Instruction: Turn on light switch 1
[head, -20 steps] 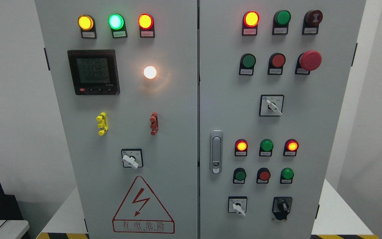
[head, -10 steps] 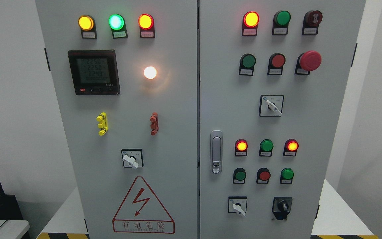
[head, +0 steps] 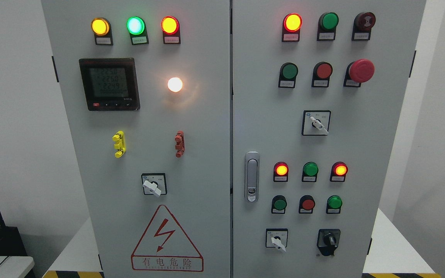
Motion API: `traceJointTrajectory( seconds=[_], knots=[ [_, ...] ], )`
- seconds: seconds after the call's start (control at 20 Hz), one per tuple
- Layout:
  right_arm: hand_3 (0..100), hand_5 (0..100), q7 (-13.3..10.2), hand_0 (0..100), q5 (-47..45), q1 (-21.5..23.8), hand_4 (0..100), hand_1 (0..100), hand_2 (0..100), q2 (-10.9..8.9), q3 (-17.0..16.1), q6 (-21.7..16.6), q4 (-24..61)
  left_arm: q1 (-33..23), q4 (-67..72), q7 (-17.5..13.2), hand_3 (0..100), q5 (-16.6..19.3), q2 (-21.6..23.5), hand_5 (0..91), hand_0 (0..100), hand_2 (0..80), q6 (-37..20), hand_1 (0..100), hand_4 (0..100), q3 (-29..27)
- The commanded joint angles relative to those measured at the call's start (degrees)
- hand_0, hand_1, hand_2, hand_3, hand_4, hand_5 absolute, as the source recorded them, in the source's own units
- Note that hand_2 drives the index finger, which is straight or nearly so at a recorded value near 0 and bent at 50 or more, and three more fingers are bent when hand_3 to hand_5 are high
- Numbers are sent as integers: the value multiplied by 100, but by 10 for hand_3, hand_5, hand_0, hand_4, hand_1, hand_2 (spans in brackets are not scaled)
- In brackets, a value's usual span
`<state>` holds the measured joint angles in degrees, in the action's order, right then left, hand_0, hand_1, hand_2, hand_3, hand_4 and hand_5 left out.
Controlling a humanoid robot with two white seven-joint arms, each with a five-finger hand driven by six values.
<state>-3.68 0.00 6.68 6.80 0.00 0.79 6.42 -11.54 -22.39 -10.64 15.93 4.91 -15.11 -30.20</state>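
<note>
A grey two-door electrical cabinet (head: pixel 207 146) fills the head view. On its left door a white lamp (head: pixel 175 84) glows, and below it a white rotary switch (head: pixel 153 187) has its lever pointing down-right. Yellow (head: pixel 100 26), green (head: pixel 135 25) and red (head: pixel 169 25) indicator lamps are lit along the top left. The right door carries more rotary switches: one at mid-height (head: pixel 316 123), a white one at the bottom (head: pixel 277 240) and a black one (head: pixel 328 241). Neither of my hands shows in the picture.
A digital meter (head: pixel 109 83), a yellow clip (head: pixel 118 143) and a red clip (head: pixel 179 143) sit on the left door. A red emergency button (head: pixel 360 70), a door handle (head: pixel 252 176) and rows of push buttons are on the right door. A shock warning triangle (head: pixel 166 239) is low on the left door.
</note>
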Motion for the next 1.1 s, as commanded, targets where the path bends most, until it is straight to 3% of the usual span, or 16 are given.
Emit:
traceJointTrajectory(
  seconds=[0.0, 0.35, 1.05],
  knots=[
    [0, 0, -1, 120, -141, 0, 0, 389, 0, -3, 97, 0, 0, 469, 2626, 220, 0, 33, -271, 0, 307, 0, 0, 153, 0, 1288],
    [0, 0, -1, 120, -141, 0, 0, 389, 0, 5, 97, 0, 0, 565, 2678, 677, 0, 25, -473, 0, 333, 0, 105, 133, 0, 2035],
    [0, 0, -1, 120, -141, 0, 0, 389, 0, -3, 97, 0, 0, 618, 2617, 668, 0, 7, -473, 0, 354, 0, 131, 121, 0, 1983]
  ],
)
